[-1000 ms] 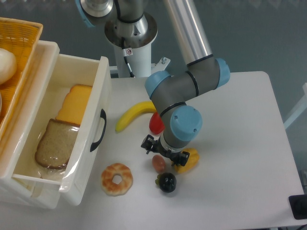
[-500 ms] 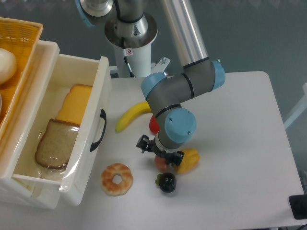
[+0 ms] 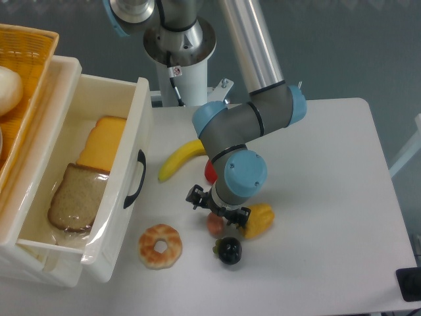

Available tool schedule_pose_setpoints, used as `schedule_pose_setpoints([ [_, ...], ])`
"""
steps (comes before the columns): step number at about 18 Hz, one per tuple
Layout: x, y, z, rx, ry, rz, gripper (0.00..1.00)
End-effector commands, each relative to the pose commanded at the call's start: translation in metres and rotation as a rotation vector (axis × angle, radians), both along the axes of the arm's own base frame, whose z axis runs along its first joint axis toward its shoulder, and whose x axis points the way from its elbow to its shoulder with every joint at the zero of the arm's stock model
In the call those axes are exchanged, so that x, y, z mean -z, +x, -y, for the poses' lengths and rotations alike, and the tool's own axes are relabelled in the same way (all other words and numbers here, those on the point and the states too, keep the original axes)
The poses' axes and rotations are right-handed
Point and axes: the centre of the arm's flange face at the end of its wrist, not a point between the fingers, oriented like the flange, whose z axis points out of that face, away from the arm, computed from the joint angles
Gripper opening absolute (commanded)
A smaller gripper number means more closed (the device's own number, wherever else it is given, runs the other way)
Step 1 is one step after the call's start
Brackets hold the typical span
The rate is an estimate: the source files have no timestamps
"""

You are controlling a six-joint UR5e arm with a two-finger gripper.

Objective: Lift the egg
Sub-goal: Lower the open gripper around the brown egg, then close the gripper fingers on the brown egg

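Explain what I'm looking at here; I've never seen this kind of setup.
One fixed camera looks down on a white table. The grey and blue machine is a robot arm; its pincer hangs right over a small pinkish egg, which it is meant to pick up. The pincer is open and has not yet closed on the egg. Around the egg lie a yellow pepper, a black fruit, a red fruit, a banana and a doughnut. At left, an open drawer holds bread and cheese.
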Motion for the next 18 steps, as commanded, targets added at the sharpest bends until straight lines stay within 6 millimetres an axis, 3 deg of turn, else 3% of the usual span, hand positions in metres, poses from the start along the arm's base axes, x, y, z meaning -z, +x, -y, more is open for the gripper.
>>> schedule_pose_setpoints([
  [18,0.003,0.002,-0.011,-0.033,0.005,-0.017,0.97],
])
